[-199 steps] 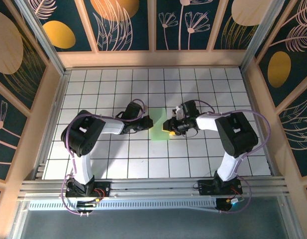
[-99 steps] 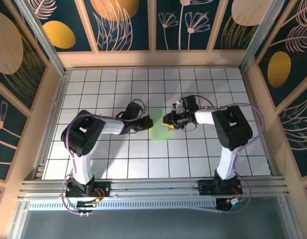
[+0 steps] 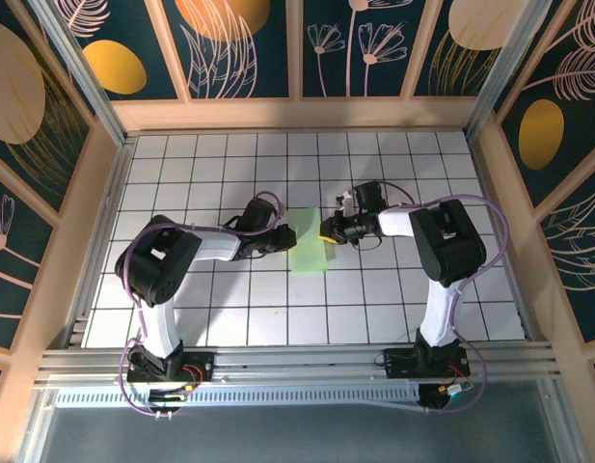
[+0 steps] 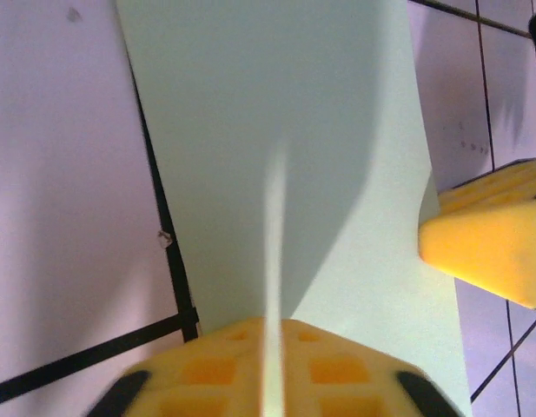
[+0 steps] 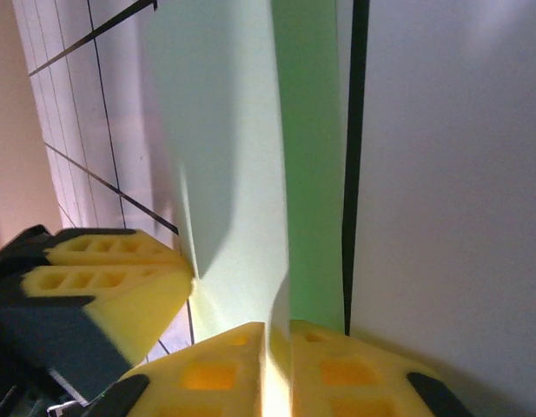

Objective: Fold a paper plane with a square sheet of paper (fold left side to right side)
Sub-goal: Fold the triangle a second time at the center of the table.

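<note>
The square sheet of paper [image 3: 310, 255] is pale green and lies mid-table as a strip about one tile wide. My left gripper [image 3: 288, 237] reaches it from the left, my right gripper [image 3: 328, 231] from the right, near the strip's far half. In the left wrist view the paper [image 4: 276, 113] runs up from my left gripper [image 4: 274, 339], whose yellow pads are shut on a raised edge; a right finger [image 4: 489, 248] touches the opposite edge. In the right wrist view my right gripper [image 5: 280, 343] is shut on a lifted paper [image 5: 237, 165] edge, with a left finger [image 5: 111, 282] beside it.
The table [image 3: 229, 294] is white grid tiles with black lines. Wooden walls [image 3: 297, 114] fence the far side and both flanks. An aluminium rail [image 3: 297, 359] carrying both arm bases runs along the near edge.
My right gripper has slid a little farther along the paper's right edge and closed on it. The left arm has stayed where it was.
</note>
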